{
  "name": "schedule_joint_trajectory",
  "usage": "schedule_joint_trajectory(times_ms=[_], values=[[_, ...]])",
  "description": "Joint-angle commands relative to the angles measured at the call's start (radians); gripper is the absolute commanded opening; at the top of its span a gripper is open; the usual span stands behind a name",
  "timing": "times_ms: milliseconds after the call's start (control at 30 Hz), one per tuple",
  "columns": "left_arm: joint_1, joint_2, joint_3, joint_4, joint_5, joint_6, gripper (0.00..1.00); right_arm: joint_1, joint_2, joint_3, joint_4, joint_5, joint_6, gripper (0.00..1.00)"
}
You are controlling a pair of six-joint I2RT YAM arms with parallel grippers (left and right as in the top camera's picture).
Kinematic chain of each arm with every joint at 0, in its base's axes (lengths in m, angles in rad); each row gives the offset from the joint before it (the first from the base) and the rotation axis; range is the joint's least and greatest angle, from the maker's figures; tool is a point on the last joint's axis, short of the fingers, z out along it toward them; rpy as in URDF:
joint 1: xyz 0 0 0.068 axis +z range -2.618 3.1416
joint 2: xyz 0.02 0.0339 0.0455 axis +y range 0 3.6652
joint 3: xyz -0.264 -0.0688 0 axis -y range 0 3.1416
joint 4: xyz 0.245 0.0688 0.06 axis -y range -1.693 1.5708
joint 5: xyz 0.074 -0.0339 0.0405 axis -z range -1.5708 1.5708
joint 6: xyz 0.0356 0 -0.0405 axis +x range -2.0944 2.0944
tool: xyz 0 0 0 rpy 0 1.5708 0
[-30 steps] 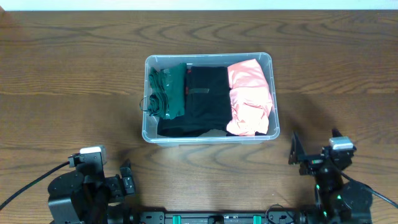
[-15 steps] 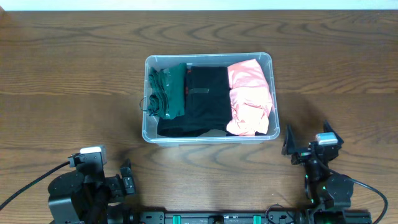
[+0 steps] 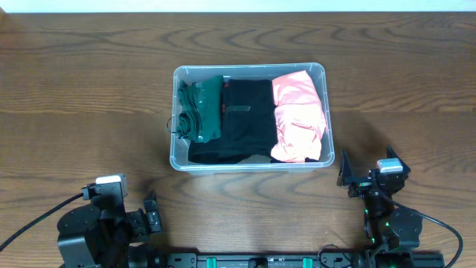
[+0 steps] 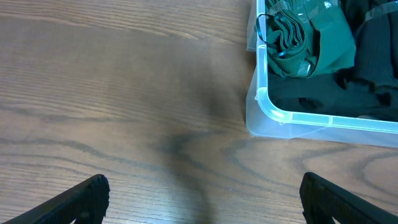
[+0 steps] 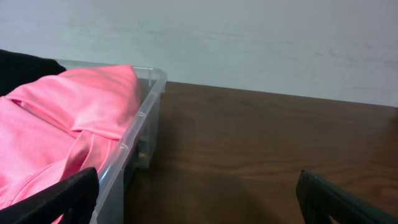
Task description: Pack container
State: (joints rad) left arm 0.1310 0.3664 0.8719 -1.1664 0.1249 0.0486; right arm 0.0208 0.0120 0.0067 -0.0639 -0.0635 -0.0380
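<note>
The clear plastic container [image 3: 177, 158] sits mid-table and holds a folded green garment [image 3: 199, 110] at its left, a black one [image 3: 248, 119] in the middle and a pink one [image 3: 299, 115] at its right. My left gripper [image 3: 152, 211] is open and empty near the front edge, left of the container's corner [image 4: 261, 115]. My right gripper [image 3: 370, 179] is open and empty, just right of the container's front right corner [image 5: 140, 134], with the pink garment [image 5: 68, 124] at its left finger.
The wooden table [image 3: 82, 97] surrounds the container. A pale wall [image 5: 249, 43] rises behind the table's far edge.
The right arm swung left toward the container's front right corner, then stopped. The left arm and the clothes did not move.
</note>
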Motion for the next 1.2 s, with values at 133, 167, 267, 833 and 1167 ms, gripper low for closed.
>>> schedule_joint_trajectory(times_ms=[133, 167, 267, 833, 1167], values=[[0.005, -0.003, -0.002, -0.001, 0.006, -0.008, 0.98, -0.001, -0.003, -0.001, -0.005, 0.007, -0.016, 0.99], [0.005, -0.003, -0.002, -0.001, 0.006, -0.008, 0.98, -0.001, -0.003, -0.001, -0.005, 0.007, -0.015, 0.99], [0.005, -0.01, -0.009, 0.002, 0.006, -0.008, 0.98, -0.001, -0.003, -0.001, -0.005, 0.007, -0.016, 0.99], [-0.087, -0.348, -0.523, 0.571, -0.013, 0.01, 0.98, -0.001, -0.003, -0.001, -0.005, 0.007, -0.016, 0.99], [-0.105, -0.365, -0.837, 1.144, -0.013, 0.011, 0.98, -0.001, -0.003, -0.001, -0.005, 0.007, -0.016, 0.99]])
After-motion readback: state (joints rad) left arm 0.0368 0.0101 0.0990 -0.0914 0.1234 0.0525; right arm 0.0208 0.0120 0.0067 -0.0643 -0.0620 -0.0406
